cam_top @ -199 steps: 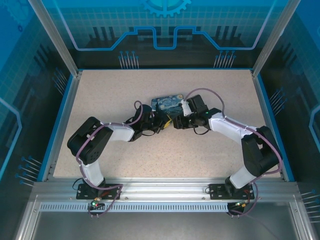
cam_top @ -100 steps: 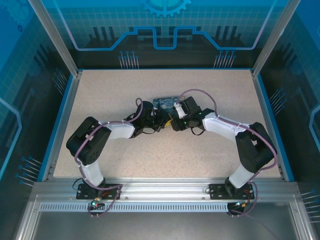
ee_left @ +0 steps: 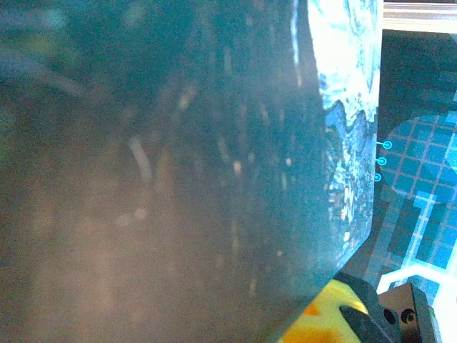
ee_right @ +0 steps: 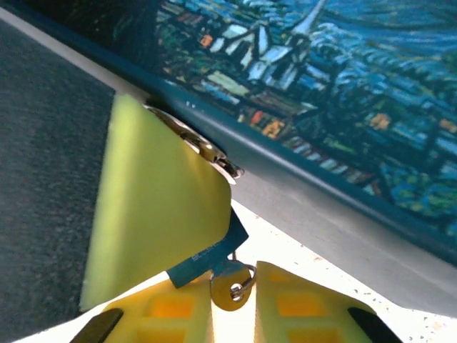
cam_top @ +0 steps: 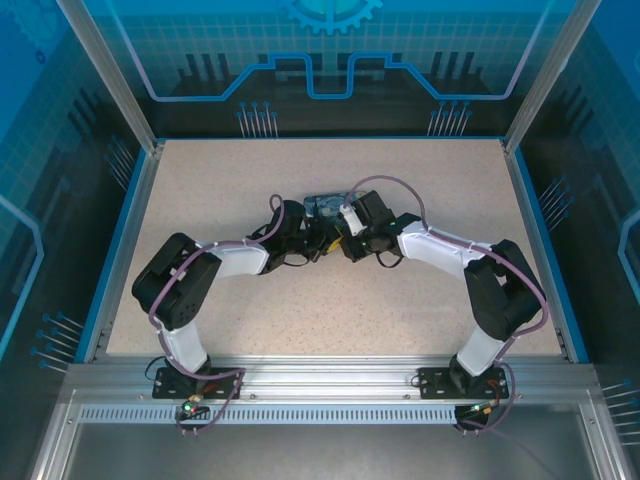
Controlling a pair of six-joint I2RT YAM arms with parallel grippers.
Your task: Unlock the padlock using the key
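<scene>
The case (cam_top: 322, 205) lies at mid-table, its blue-and-yellow painted top (ee_right: 343, 93) partly covered by the right wrist. Its dark side (ee_left: 178, 179) sits very close to the left wrist camera. My left gripper (cam_top: 320, 240) is shut on the padlock; one yellow finger (ee_left: 325, 321) shows at the case's lower edge, and a yellow pad (ee_right: 153, 214) lies flat against its side. My right gripper (ee_right: 234, 277) meets it from the right, closing on the key (ee_right: 232, 287), whose small round brass head with a ring sits between the yellow pads. A blue tag (ee_right: 207, 257) hangs beside the key.
The speckled table (cam_top: 300, 310) is bounded by a blue rim (cam_top: 120, 240) and by aluminium posts and glass walls at the back and sides. Both arms arch inward from their bases at the near edge, with purple cables looping over the wrists.
The right arm has swung left over the case, hiding more of its painted top. Its jaws are closing on the key. The left arm has stayed put.
</scene>
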